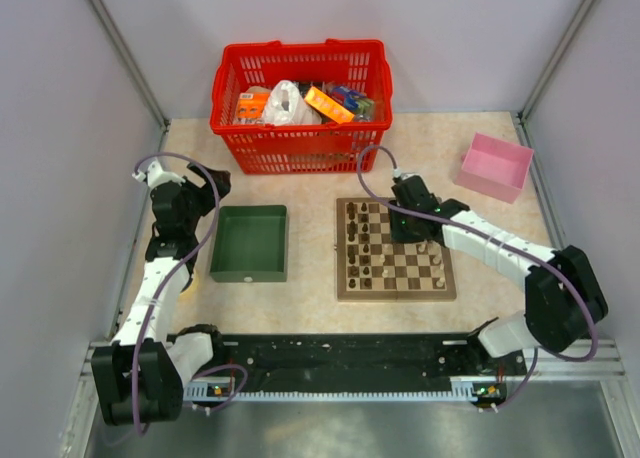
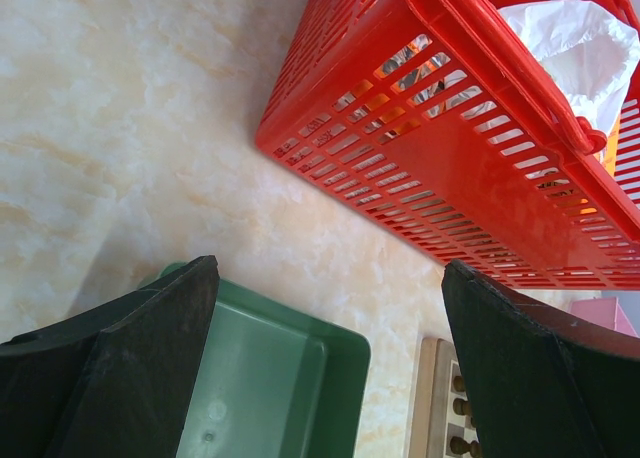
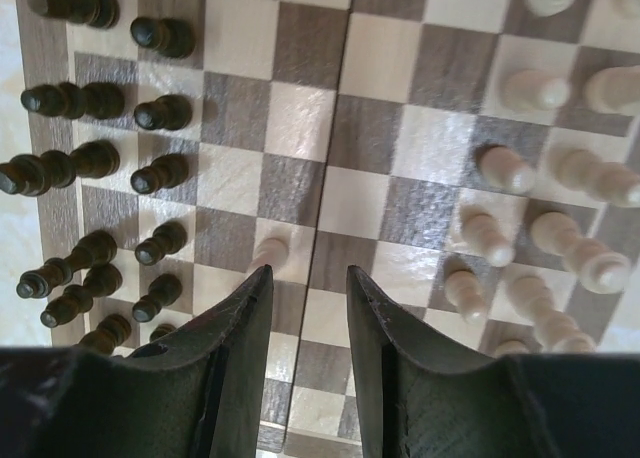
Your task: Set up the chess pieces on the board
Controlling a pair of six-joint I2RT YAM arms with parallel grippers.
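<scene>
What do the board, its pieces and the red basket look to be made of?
The board: wood, satin finish; grain lines run through light and dark squares. The chess pieces: probably turned wood, dark-stained or pale, softly shiny. The red basket: moulded plastic, glossy, one even colour, slotted lattice walls.

Satin-smooth wooden board (image 3: 300, 118), wooden chess pieces (image 3: 505, 168), glossy plastic basket (image 2: 470, 188).

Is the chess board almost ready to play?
Nearly. The dark pieces stand in two rows at one edge of the board, the pale pieces opposite. In hand: nothing, the right gripper is open beside one stray pale piece near the dark rows. That piece probably still needs moving home.
</scene>
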